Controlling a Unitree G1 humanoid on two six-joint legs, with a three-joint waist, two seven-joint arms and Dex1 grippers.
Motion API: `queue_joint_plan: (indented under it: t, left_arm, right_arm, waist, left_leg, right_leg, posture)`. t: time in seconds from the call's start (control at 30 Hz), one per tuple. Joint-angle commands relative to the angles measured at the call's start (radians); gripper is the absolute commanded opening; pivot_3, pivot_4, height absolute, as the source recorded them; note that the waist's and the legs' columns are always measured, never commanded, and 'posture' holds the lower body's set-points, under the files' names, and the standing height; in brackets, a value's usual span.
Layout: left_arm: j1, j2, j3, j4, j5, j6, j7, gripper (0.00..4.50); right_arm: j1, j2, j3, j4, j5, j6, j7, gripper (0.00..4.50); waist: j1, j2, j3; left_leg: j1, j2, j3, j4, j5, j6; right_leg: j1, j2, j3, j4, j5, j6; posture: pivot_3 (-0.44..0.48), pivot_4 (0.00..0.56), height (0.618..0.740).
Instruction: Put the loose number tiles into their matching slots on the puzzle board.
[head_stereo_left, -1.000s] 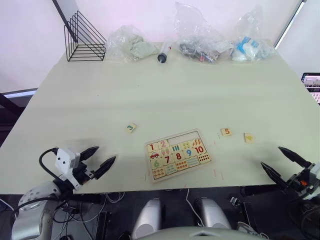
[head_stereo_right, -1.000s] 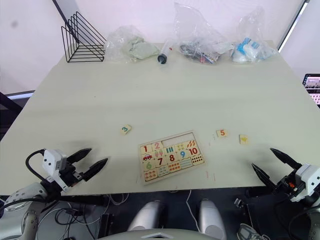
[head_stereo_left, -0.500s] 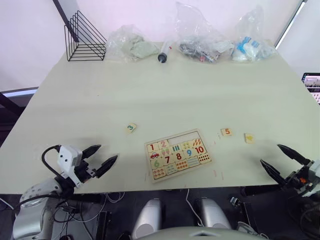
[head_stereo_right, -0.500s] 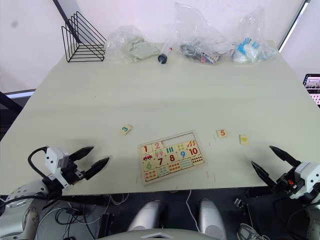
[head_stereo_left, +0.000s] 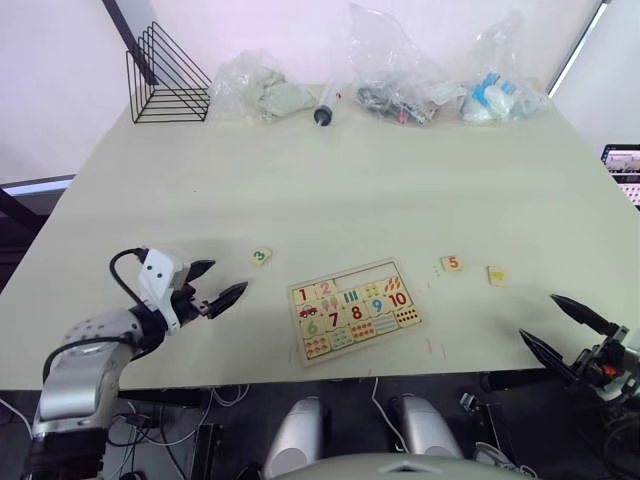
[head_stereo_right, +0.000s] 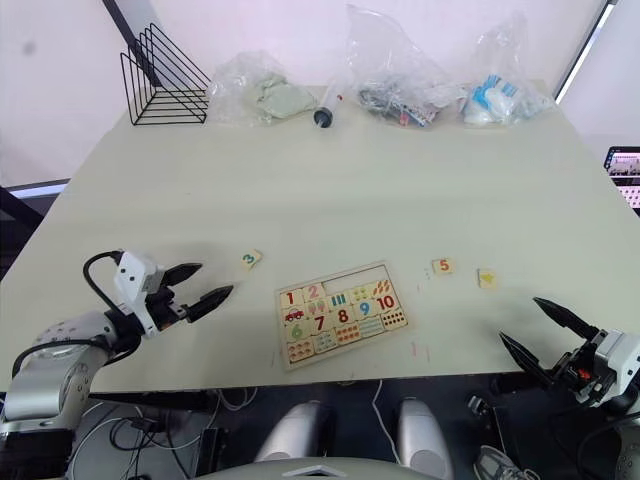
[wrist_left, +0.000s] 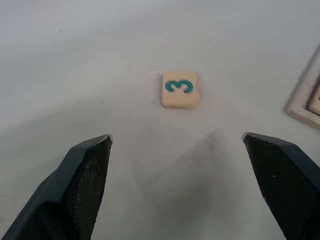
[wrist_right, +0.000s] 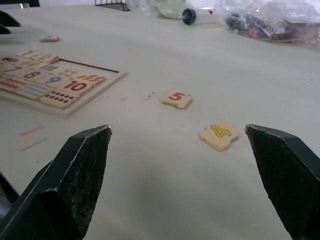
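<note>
While tiles 1 and 2 sit in the board (head_stereo_left: 354, 308), 3 (head_stereo_left: 261, 257), 4 (head_stereo_left: 497, 275) and 5 (head_stereo_left: 452, 264) wait on the table (both grippers' jaws spread, empty).

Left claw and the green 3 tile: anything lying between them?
No. In the left wrist view the stretch from the open left claw to the green 3 tile is bare table; the puzzle board sits off to the side.

puzzle board (wrist_left: 306, 102): cut off at the left wrist view's edge, only a corner of its frame visible | small pictures and dot tiles on it: too small to tell from the head views | clear bags (head_stereo_left: 400, 75) at the far table edge: contents indistinct
</note>
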Motion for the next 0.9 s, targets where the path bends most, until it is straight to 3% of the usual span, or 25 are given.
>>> queue_joint_plan:
  t: [0.03, 0.3, 0.9]
  left_arm:
    - [-0.078, 0.018, -0.062, -0.084, 0.015, 0.11, 0.042, 4.45]
    - [-0.172, 0.011, -0.159, -0.087, 0.071, 0.213, 0.114, 4.45]
    - [-0.229, -0.003, -0.201, -0.032, 0.082, 0.319, 0.125, 4.45]
  right_arm:
    - [0.009, 0.0, 0.007, -0.072, 0.032, 0.012, 0.02, 4.5]
    - [0.009, -0.01, 0.03, -0.103, 0.052, 0.049, 0.064, 4.5]
    - [-0.051, -0.029, 0.026, -0.049, 0.05, 0.061, 0.125, 4.5]
  waist:
    - [0.0, 0.0, 0.0]
    - [0.0, 0.0, 0.0]
    - [0.002, 0.002, 0.001]
  left_leg:
    - [0.0, 0.0, 0.0, 0.0, 0.0, 0.0]
    - [0.0, 0.0, -0.001, 0.0, 0.0, 0.0]
    - [0.0, 0.0, 0.0, 0.0, 0.0, 0.0]
  right_leg:
    - [0.0, 0.0, 0.0, 0.0, 0.0, 0.001]
    - [0.0, 0.0, 0.0, 0.0, 0.002, 0.003]
    - [0.0, 0.0, 0.0, 0.0, 0.002, 0.003]
  posture:
    - [0.0, 0.15, 0.74]
    - [0.0, 0.15, 0.74]
    - [0.0, 0.15, 0.74]
